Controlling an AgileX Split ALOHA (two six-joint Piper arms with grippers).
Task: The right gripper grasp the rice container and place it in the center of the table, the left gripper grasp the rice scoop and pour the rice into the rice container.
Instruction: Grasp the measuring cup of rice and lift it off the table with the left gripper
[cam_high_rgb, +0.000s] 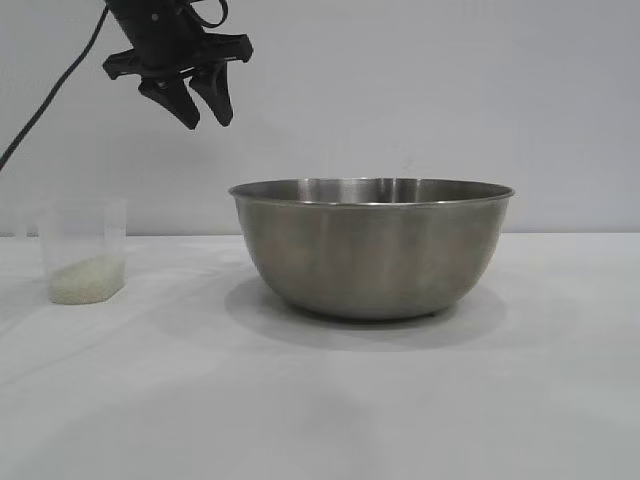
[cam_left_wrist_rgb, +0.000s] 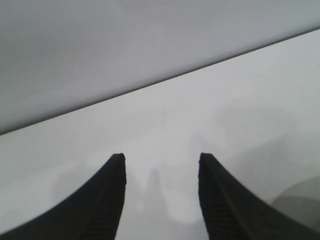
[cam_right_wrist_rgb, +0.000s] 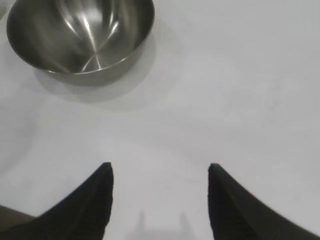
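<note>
The white table (cam_high_rgb: 320, 400) carries the rice container (cam_high_rgb: 372, 245), upright near its middle and empty inside. The left gripper (cam_high_rgb: 205, 113) hangs high in the air, fingers spread, holding nothing. The right gripper (cam_right_wrist_rgb: 160, 172) hovers apart from the bowl, also spread. At the table's left stands the rice scoop (cam_high_rgb: 84, 250), holding rice (cam_high_rgb: 86, 282).

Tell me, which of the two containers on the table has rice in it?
The small clear plastic cup at the left, with pale rice heaped in its bottom. The big steel bowl looks empty inside.
</note>
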